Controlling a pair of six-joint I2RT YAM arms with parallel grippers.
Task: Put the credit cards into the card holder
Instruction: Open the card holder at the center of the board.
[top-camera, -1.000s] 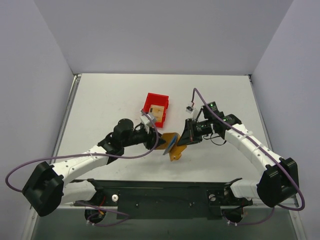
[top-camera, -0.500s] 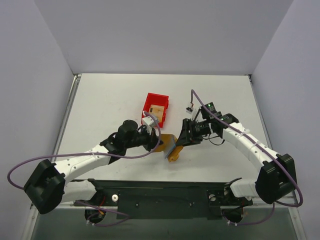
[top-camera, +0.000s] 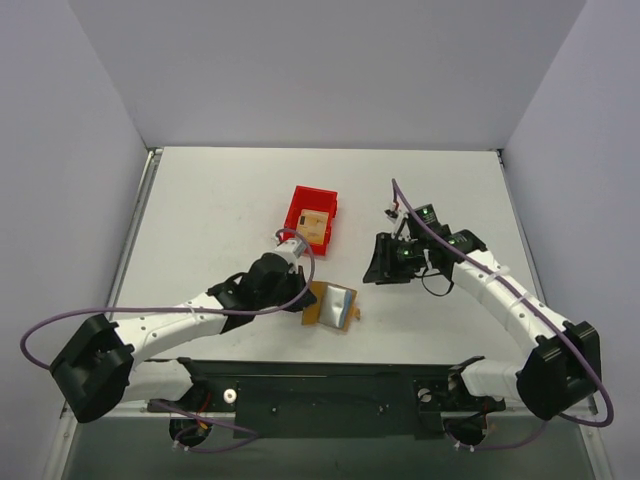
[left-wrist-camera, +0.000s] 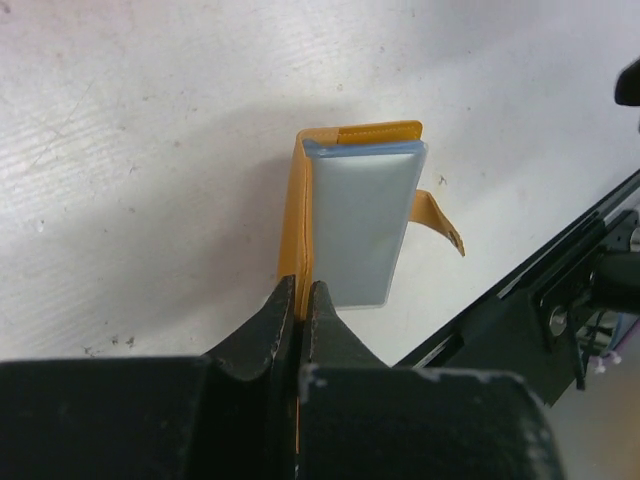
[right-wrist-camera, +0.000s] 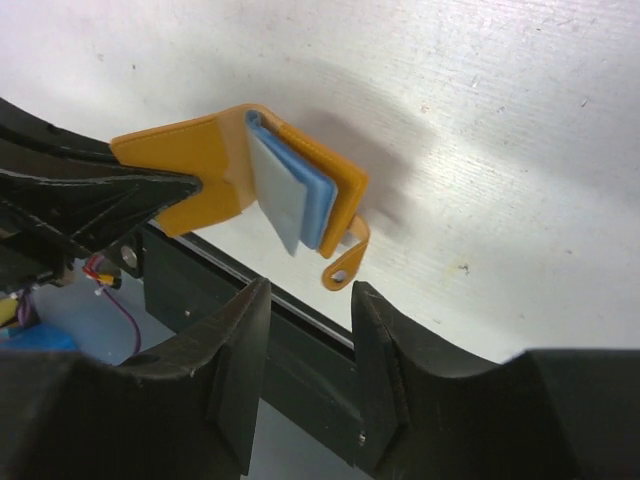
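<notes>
The card holder (top-camera: 333, 304) is sitting just below the middle of the top view, low over the table (top-camera: 210, 210). Whether it is touching the surface I cannot tell. The left gripper (left-wrist-camera: 301, 292) is clenching one orange flap of it at the lower centre of its own wrist view, jaws pressed tight on the edge. The light blue inner panel (left-wrist-camera: 360, 215) is facing the camera, and the small tab (left-wrist-camera: 443, 222) is sticking out to the right.

The right gripper (right-wrist-camera: 309, 295) is hanging released with nothing between its fingers. It is right of centre in the top view and apart from the holder. In its own view the holder is showing above the spread jaws, not within them.

A tan credit card (top-camera: 316, 224) is lying inside the red bin (top-camera: 300, 196), above the holder in the top view, so at least that one is not yet loaded. The layered blue panels in the right wrist view could be pockets or could be hiding a card — I cannot tell which.

By my reading the task is partway at best. The holder is being presented open and steadied, while fetching the card from the bin and sliding it in is looking like the work left.
</notes>
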